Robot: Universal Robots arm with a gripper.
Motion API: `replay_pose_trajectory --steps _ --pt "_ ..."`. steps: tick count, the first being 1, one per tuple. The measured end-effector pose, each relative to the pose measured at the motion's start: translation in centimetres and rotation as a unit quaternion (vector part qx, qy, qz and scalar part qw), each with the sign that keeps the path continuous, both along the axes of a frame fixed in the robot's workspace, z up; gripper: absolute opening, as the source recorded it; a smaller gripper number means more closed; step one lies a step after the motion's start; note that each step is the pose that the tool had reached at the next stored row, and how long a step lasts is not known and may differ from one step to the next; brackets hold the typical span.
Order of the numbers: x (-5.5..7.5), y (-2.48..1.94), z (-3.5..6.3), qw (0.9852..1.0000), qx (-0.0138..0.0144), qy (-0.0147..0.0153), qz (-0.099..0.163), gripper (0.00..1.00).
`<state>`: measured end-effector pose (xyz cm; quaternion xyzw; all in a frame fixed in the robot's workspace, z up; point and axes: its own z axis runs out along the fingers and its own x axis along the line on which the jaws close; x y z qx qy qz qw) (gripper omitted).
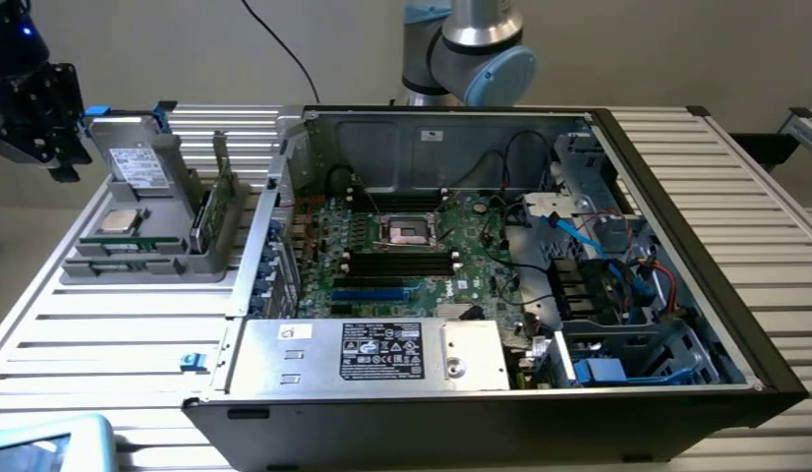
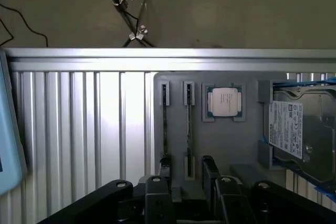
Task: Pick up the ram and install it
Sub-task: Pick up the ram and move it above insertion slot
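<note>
The ram [image 1: 210,211] is a thin green stick standing on edge in a grey parts holder [image 1: 144,264], at the exterior view's left of the open computer case. From the wrist it shows edge-on as a thin strip [image 2: 188,129] in a holder slot, with a second like strip [image 2: 165,129] beside it. My gripper [image 1: 45,147] hangs above and to the exterior view's left of the holder, touching nothing. Its black fingers [image 2: 157,200] stand apart in the wrist view, and the gripper [image 2: 191,203] is open and holds nothing. The black memory slots [image 1: 399,262] lie mid-motherboard.
The holder also carries a square silver processor [image 2: 224,102] and a hard drive [image 2: 294,129] standing in blue clips. The case [image 1: 511,295] has tall walls, a power supply [image 1: 379,354] at the front and loose cables [image 1: 603,256]. Ribbed aluminium table [image 2: 79,129] lies around.
</note>
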<state>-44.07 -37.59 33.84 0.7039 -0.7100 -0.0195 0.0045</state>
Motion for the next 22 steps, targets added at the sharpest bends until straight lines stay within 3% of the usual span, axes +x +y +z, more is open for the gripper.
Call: replay_pose_trajectory --steps 22 --pt "0.0 -0.39 -3.9 1.0 0.0 0.0001 0.0 0.37"
